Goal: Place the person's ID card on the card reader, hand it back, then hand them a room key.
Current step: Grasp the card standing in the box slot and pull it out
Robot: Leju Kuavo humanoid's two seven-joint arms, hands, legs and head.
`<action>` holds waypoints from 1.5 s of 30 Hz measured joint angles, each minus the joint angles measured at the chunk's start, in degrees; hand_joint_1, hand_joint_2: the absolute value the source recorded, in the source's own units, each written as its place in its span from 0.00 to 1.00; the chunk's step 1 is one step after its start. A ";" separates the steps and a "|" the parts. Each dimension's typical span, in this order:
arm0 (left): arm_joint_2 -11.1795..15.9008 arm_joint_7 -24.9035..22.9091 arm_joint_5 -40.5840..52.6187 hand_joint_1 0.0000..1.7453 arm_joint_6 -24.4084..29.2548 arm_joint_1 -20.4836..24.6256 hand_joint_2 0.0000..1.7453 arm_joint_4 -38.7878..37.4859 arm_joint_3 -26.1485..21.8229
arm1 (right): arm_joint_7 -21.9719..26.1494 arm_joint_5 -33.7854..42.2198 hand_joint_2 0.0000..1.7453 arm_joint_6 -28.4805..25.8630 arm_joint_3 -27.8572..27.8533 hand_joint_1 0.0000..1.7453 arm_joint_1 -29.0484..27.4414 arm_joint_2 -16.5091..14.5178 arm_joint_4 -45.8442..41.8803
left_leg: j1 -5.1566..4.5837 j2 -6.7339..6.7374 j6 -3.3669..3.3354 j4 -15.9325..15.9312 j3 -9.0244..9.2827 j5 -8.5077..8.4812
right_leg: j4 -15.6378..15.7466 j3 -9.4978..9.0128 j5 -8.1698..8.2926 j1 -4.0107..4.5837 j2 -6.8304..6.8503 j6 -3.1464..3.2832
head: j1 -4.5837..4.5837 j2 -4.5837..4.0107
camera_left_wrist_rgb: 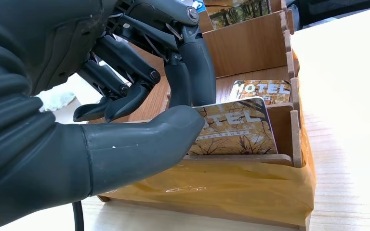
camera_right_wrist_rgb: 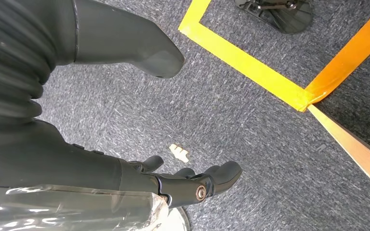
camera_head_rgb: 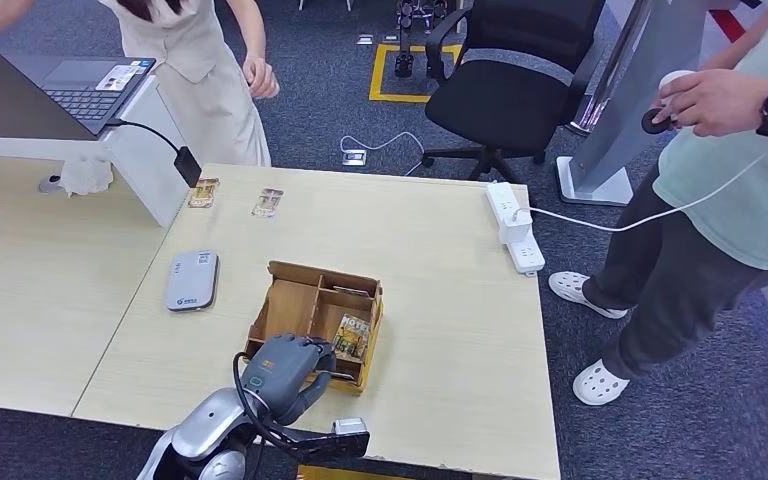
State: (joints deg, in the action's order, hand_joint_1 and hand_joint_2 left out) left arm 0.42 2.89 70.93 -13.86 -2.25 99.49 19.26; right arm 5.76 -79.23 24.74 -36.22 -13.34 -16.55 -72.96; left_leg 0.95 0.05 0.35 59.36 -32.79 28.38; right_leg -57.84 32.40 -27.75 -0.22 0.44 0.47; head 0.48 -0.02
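Room key card (camera_left_wrist_rgb: 236,127), printed "HOTEL", stands on edge in the near compartment of the wooden box (camera_head_rgb: 290,275) at lower centre of the head view, pinched between the thick thumb and dark fingers (camera_left_wrist_rgb: 192,62) of the robot's left hand (camera_head_rgb: 285,368). The hand comes in from the bottom edge of the frame, wrist bent over the box's near wall, the silver arm below it. A second key card (camera_head_rgb: 351,337) leans in the box's right-hand compartment. The right hand (camera_right_wrist_rgb: 192,183) hangs above grey carpet, fingers loosely spread and holding nothing. The card reader (camera_head_rgb: 192,280) lies on the table (camera_head_rgb: 460,330) at centre left, two cards (camera_head_rgb: 234,197) beyond it near the table's far edge. One person (camera_head_rgb: 195,70) stands at upper left, another (camera_head_rgb: 730,170) at right.
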 joint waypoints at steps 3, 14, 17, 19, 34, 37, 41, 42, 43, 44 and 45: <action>0.03 0.00 -0.07 1.00 0.00 0.00 1.00 0.00 0.00 | 0.01 0.00 1.00 0.00 0.00 0.00 0.00 0.00 0.00 | 0.00 0.00 0.00 0.00 0.00 0.00 | 0.00 -0.01 0.00 0.00 0.00 0.00 | 0.00 0.00; 0.07 0.01 -0.11 0.01 -0.09 -0.50 1.00 0.00 0.00 | 0.05 0.02 1.00 0.00 0.00 0.00 0.00 0.00 0.00 | 0.00 -0.01 0.00 0.00 0.01 0.00 | 0.00 -0.01 0.00 0.00 0.00 0.00 | -0.01 0.00; 0.07 0.02 -0.11 0.01 -0.09 -0.52 1.00 0.00 0.00 | 0.05 0.02 1.00 0.00 0.00 0.00 0.00 0.00 0.00 | 0.00 -0.02 0.00 0.00 0.01 0.00 | 0.00 -0.01 0.00 0.00 0.00 0.00 | 0.00 0.00; 0.07 0.02 -0.11 0.00 -0.09 -0.53 1.00 0.00 0.00 | 0.05 0.02 1.00 0.00 0.00 0.00 0.00 0.00 0.00 | 0.00 -0.02 0.00 0.00 0.01 -0.01 | 0.00 -0.01 0.00 0.00 0.00 0.00 | 0.00 0.00; 0.07 0.01 0.19 0.00 0.05 -0.64 1.00 -0.02 0.00 | -0.01 0.38 1.00 0.02 0.00 0.00 0.00 0.00 -0.01 | 0.00 -0.02 0.00 0.00 0.01 -0.01 | 0.00 -0.02 0.00 0.00 0.00 0.00 | 0.00 0.00; 0.07 0.01 0.27 0.00 0.07 -0.65 1.00 -0.03 0.00 | -0.02 0.51 1.00 0.02 0.00 0.00 0.00 0.00 -0.02 | 0.00 -0.02 0.00 0.00 0.01 -0.01 | 0.00 -0.02 0.00 0.00 0.00 0.00 | 0.00 0.00; 0.07 0.01 0.30 0.00 0.07 -0.65 1.00 -0.07 0.00 | -0.04 0.59 1.00 0.00 0.00 0.00 0.00 0.00 -0.02 | 0.00 -0.02 0.00 0.00 0.02 -0.01 | 0.00 -0.02 0.00 0.00 0.00 0.00 | 0.00 0.00; 0.07 0.00 0.30 0.00 0.07 -0.65 1.00 -0.08 0.00 | -0.04 0.59 1.00 0.00 0.00 0.00 0.00 0.00 -0.02 | 0.00 -0.02 0.00 0.00 0.01 -0.01 | 0.00 -0.02 0.00 0.00 0.00 0.00 | 0.00 0.00; 0.07 0.00 0.30 0.00 0.07 -0.66 1.00 -0.10 0.00 | -0.04 0.59 1.00 0.00 0.00 0.00 0.00 0.00 -0.02 | 0.00 -0.02 0.00 0.00 0.02 -0.01 | 0.00 -0.02 0.00 0.00 0.00 0.00 | 0.00 0.00; 0.07 0.01 0.31 0.00 0.07 -0.66 1.00 -0.10 0.00 | -0.04 0.59 1.00 0.00 0.00 0.00 0.00 0.00 -0.02 | 0.00 -0.02 0.00 0.00 0.02 -0.01 | 0.00 -0.02 0.00 0.00 0.00 0.00 | 0.00 0.00; 0.07 0.01 0.36 0.00 0.07 -0.66 1.00 -0.11 0.00 | -0.04 0.60 1.00 0.00 0.00 0.00 0.00 0.00 -0.02 | 0.00 -0.02 0.00 0.00 0.02 -0.01 | 0.00 -0.02 0.00 0.00 0.00 0.00 | 0.00 0.00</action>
State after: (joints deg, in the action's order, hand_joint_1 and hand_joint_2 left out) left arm 0.48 2.90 71.29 -13.79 -2.92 99.38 19.26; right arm 5.73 -78.64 24.75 -36.22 -13.34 -16.55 -72.98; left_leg 0.95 0.03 0.35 59.36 -32.77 28.37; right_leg -57.84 32.38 -27.75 -0.22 0.45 0.47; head 0.48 -0.02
